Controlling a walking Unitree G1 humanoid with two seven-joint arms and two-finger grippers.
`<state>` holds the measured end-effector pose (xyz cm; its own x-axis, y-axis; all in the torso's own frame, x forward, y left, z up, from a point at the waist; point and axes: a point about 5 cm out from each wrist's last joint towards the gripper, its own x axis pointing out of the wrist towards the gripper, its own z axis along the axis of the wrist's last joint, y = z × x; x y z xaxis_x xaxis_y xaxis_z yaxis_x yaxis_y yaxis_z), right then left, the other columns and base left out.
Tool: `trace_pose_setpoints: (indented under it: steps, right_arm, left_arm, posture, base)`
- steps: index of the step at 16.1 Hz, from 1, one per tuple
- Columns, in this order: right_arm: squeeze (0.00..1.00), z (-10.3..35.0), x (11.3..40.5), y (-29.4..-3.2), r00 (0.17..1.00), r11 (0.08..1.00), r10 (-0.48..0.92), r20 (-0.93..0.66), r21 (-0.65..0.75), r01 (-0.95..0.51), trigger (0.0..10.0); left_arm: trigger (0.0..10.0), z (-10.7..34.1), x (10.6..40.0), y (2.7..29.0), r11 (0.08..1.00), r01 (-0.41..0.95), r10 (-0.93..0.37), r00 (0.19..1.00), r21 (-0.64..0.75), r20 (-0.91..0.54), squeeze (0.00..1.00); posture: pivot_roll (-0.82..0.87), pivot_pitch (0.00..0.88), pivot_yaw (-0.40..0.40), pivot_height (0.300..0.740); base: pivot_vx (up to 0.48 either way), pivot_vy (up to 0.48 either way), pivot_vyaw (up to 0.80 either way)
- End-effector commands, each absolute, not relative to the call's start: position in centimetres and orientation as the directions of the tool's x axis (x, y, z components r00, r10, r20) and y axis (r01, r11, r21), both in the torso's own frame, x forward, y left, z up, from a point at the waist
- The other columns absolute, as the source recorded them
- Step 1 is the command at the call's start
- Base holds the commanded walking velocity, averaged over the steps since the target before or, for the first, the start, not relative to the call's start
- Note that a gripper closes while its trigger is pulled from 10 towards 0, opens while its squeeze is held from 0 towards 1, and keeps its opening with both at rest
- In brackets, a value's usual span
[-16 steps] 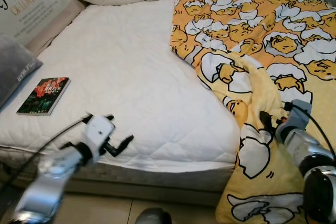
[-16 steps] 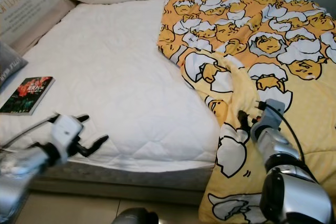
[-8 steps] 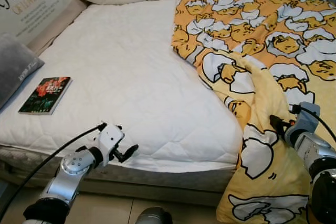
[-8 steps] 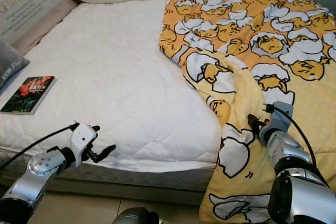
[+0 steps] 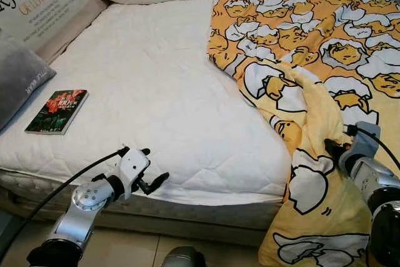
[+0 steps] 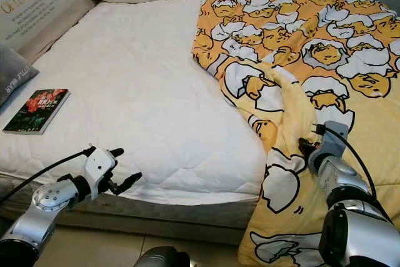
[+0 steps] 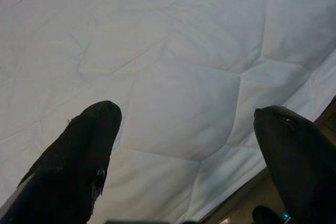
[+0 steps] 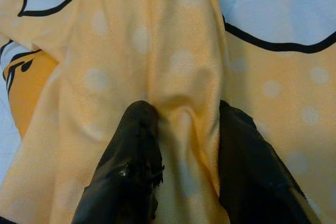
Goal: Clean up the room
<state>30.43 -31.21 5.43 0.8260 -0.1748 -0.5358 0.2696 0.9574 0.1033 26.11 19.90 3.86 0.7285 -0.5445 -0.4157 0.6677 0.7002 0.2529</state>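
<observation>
1. The yellow cartoon-egg print blanket [image 5: 312,48] covers the right half of the white quilted bed [image 5: 150,85]. Its long axis runs from the headboard end to the foot, where it spills over the edge.
2. The right pincer [image 8: 184,145] is pinched on a raised fold of that blanket near the bed's foot.
3. The left pincer [image 5: 149,170] is spread wide with nothing in it, at the mattress's front edge.
4. A dark paperback book [image 5: 57,111] lies on the left side of the bed.

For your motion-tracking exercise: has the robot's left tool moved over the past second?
Yes. The left tool has dropped toward the white quilted mattress's front edge.
</observation>
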Motion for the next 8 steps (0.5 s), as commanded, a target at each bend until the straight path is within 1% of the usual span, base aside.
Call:
trace_pose_setpoints:
  steps: [1, 6, 7, 8]
  right_arm:
    - [0.00, 5.57, 30.64, -31.11, 0.819, 0.960, -0.171, -0.548, 0.093, 0.263, 0.0]
    - [0.00, 5.98, 30.65, -31.59, 0.828, 0.962, -0.166, -0.535, 0.095, 0.255, 0.0]
    - [0.00, 6.27, 30.66, -31.69, 0.844, 0.971, -0.115, -0.524, 0.119, 0.206, 0.0]
    - [0.00, 6.54, 30.59, -31.66, 0.859, 0.981, -0.029, -0.511, 0.150, 0.123, 0.0]
  left_arm:
    - [10.0, 4.63, 26.46, 20.32, 0.704, 0.658, -0.541, 0.741, 0.269, -0.399, 0.00]
    - [10.0, 4.50, 26.45, 19.95, 0.701, 0.661, -0.544, 0.739, 0.268, -0.397, 0.00]
    - [10.0, 4.29, 26.46, 19.68, 0.713, 0.650, -0.538, 0.748, 0.265, -0.389, 0.00]
    - [10.0, 3.95, 26.44, 19.32, 0.729, 0.635, -0.529, 0.759, 0.256, -0.379, 0.00]
  posture:
    - [0.27, 0.011, 0.125, 0.740]
    - [0.25, 0.006, 0.118, 0.740]
    - [0.22, 0.004, 0.100, 0.740]
    - [0.21, 0.001, 0.093, 0.740]
  base:
    - [0.000, 0.000, 0.00]
    - [0.000, 0.000, 0.00]
    - [0.000, 0.000, 0.00]
    - [0.000, 0.000, 0.00]
